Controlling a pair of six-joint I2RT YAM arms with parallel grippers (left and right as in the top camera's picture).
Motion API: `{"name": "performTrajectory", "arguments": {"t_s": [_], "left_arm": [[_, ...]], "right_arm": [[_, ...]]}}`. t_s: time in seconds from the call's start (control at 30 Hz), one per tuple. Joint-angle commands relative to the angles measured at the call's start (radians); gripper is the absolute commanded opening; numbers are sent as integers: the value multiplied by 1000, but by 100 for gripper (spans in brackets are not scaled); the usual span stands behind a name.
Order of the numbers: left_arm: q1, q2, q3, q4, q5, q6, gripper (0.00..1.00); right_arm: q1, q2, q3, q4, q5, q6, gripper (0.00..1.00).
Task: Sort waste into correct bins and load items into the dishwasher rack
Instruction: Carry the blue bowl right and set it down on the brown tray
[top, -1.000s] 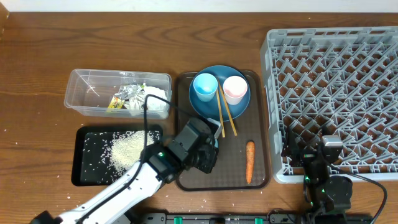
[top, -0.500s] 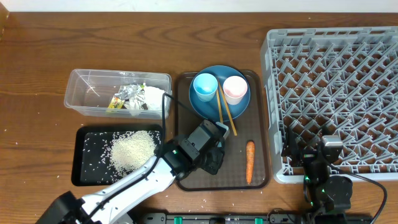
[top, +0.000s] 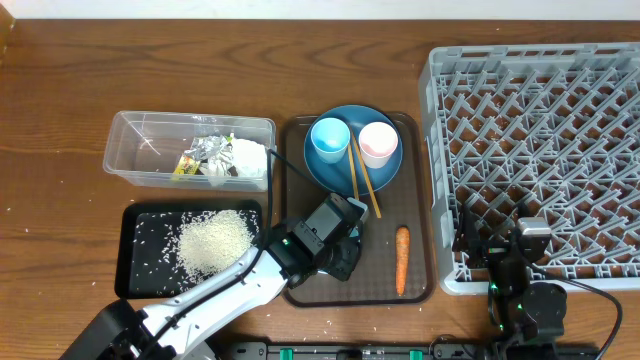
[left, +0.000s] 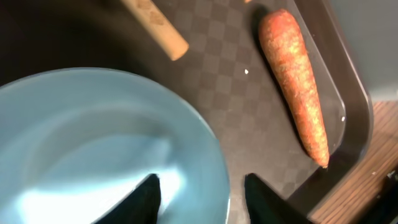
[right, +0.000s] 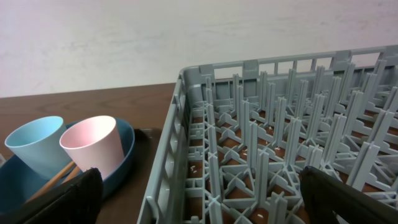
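Note:
My left gripper (left: 200, 186) is open over the white-and-light-blue bowl (left: 112, 143), one finger inside its rim and one outside. In the overhead view the gripper (top: 338, 250) covers the bowl on the brown tray (top: 370, 285). The orange carrot (left: 295, 87) lies just right of it (top: 401, 258). Chopsticks (top: 362, 180) rest across the dark-blue plate (top: 395, 165), which carries the light-blue cup (top: 330, 139) and pink cup (top: 377, 143). My right gripper (right: 199, 186) is open and holds nothing at the front-left corner of the grey rack (top: 540, 150).
The clear tub (top: 150, 150) at the back left holds the tissue (top: 250, 158) and the wrapper (top: 205, 152). In front of it, the black tray (top: 140, 260) holds a heap of rice (top: 212, 240). The rack fills the right side.
My left gripper has come down a little over the brown tray, and its jaws have parted from shut to open around the bowl's rim. The right arm has not moved.

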Motion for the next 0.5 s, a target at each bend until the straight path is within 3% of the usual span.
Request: {"name": "performTrajectory", "arguments": {"t_s": [0.0,0.2,0.47], "left_arm": [[-2,6,6,0,-10,-4,52],[-2,6,6,-10,-10,-3,69],[-2,6,6,-25,-48,7,76]], "right_arm": [[8,1,-1,-4,0,10,99],[8,1,-1,-4,-1,10,99],[8,1,-1,-4,0,10,99]]}}
